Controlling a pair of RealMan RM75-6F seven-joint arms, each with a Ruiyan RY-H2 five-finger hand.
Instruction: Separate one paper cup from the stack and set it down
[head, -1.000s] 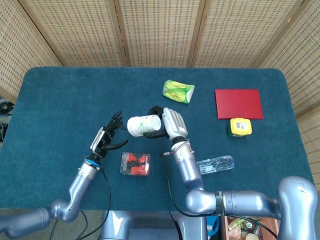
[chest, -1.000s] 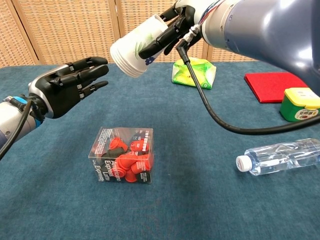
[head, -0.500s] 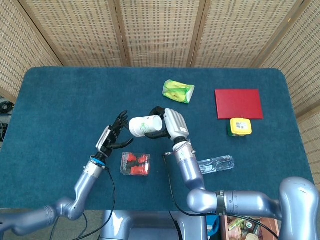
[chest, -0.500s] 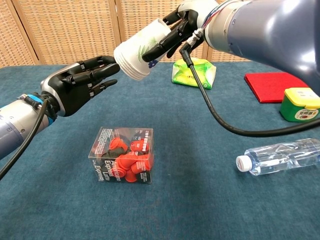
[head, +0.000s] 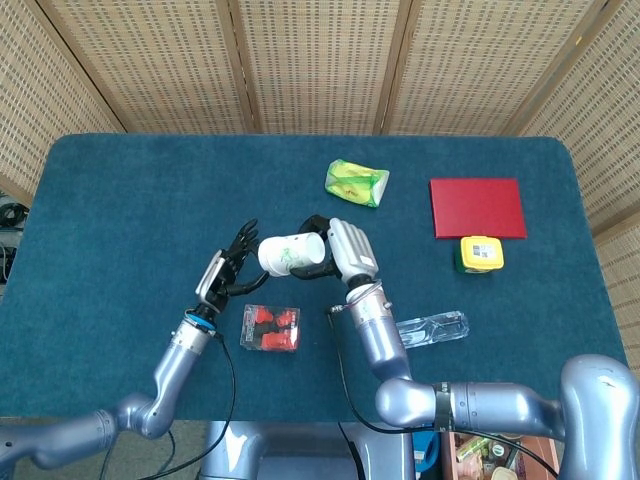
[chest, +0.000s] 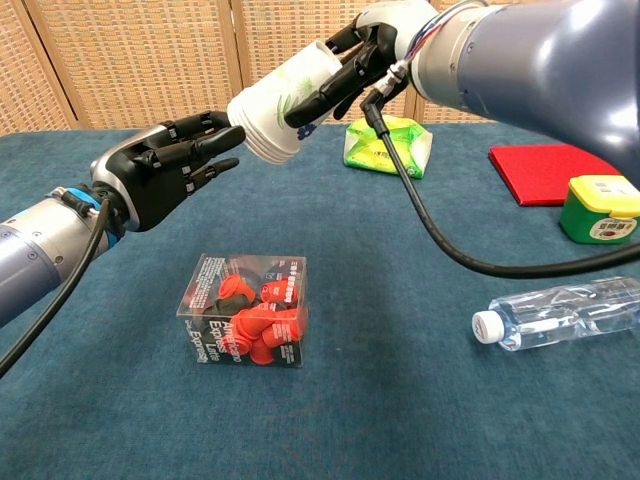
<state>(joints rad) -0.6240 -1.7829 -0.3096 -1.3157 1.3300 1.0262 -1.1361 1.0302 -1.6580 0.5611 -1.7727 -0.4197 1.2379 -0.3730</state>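
A white paper cup stack (head: 287, 254) (chest: 281, 106) with a green print is held on its side above the table, its mouth end pointing toward my left. My right hand (head: 338, 252) (chest: 365, 52) grips it around the base end. My left hand (head: 229, 275) (chest: 165, 172) hovers just left of the cup mouth with its fingers spread, fingertips close to or just touching the mouth rim. It holds nothing.
A clear box of red and black items (head: 270, 328) (chest: 245, 312) lies on the blue table (head: 120, 200) under the cups. A water bottle (head: 432, 329) (chest: 562, 310) lies to the right. A green packet (head: 355, 183) (chest: 388, 145), red book (head: 477, 208) (chest: 545, 169) and yellow-green box (head: 479, 254) (chest: 600, 209) sit further back.
My left hand has moved right toward the cup mouth, closing the gap. The right hand with the cups shifted slightly.
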